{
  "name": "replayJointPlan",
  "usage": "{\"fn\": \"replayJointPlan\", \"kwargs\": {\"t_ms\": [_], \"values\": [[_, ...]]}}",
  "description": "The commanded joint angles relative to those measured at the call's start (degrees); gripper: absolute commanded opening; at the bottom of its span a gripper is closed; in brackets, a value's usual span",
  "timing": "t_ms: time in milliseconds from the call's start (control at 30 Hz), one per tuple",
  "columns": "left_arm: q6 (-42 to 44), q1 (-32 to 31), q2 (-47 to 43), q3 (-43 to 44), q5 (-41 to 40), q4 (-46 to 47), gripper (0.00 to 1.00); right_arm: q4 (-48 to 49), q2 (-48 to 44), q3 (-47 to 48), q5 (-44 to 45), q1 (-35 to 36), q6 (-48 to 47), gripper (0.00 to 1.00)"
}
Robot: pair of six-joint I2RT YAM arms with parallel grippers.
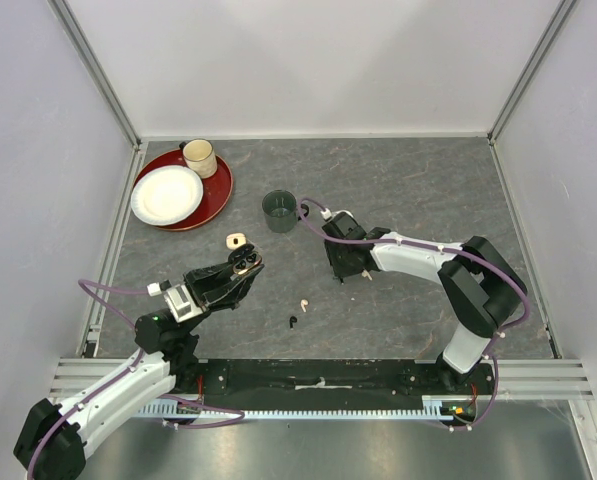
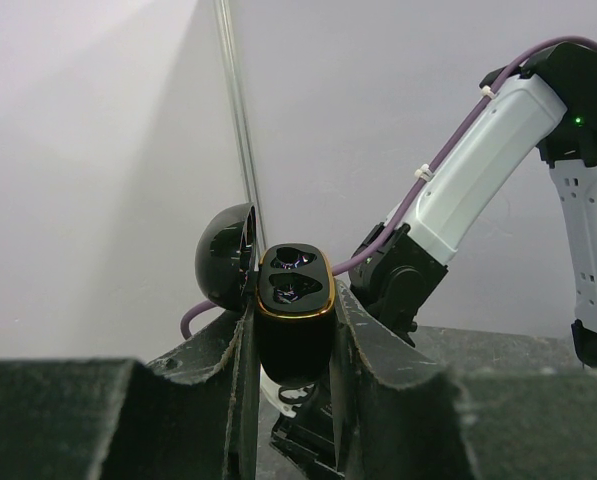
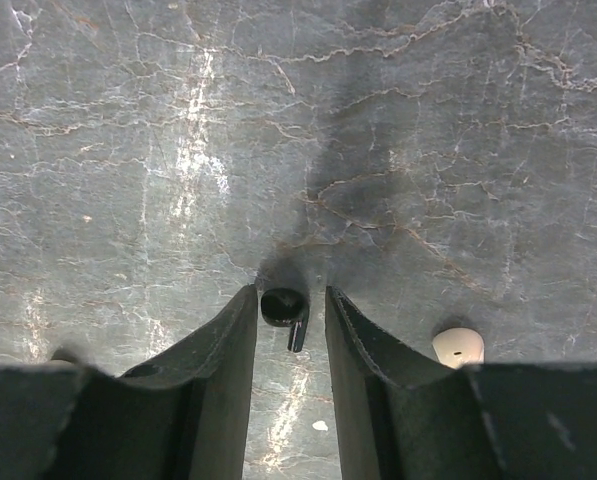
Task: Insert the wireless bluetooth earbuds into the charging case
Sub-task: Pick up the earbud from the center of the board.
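Place: robot lab test booth
Walls: plain white panels between aluminium posts
Surface: dark marbled tabletop
Mount: black base rail along near edge

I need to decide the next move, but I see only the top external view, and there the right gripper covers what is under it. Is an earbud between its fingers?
Observer: Yes. In the right wrist view a black earbud lies on the table in the gap of the right gripper. The jaws stand open around it and are not yet closed on it.
Operator: Thank you. From above I cannot look into the case that the left arm holds. Is it ready to receive?
Observer: It seems so. In the left wrist view the left gripper clamps the black charging case upright. Its lid is swung open and both sockets look empty.
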Motion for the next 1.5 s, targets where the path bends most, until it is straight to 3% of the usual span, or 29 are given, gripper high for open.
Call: {"fn": "replayJointPlan", "kwargs": {"t_ms": [0, 1467], "values": [[2.79, -0.1, -0.16, -2.15, -0.92, 1.35, 0.02, -0.15, -1.05, 0.4, 0.25, 0.78, -0.38, 0.4], [2.79, -0.1, 0.63, -1.8, -0.74, 0.74, 0.02, -0.67, 1.94, 1.28, 2.27, 1.49, -0.82, 0.31]]}}
